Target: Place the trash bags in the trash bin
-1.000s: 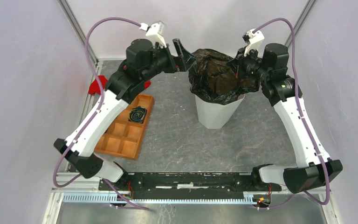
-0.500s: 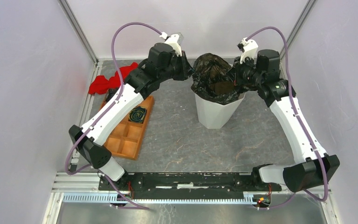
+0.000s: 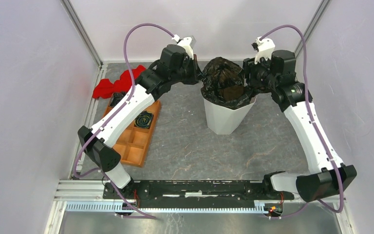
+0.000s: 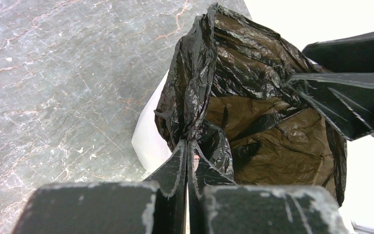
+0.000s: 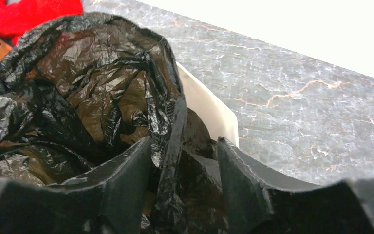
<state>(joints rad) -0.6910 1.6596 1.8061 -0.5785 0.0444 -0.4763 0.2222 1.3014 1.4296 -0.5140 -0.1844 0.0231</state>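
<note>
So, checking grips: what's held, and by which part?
Left jaws pinch the glossy black plastic trash bag by its rim fold; right jaws open, holding nothing.

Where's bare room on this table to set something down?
Free: grey stone-pattern tabletop between orange compartment tray and tall white plastic bin, and in front of the bin. Crowded: the bin's mouth, with the left pincer, right pincer and glossy black plastic bag.
</note>
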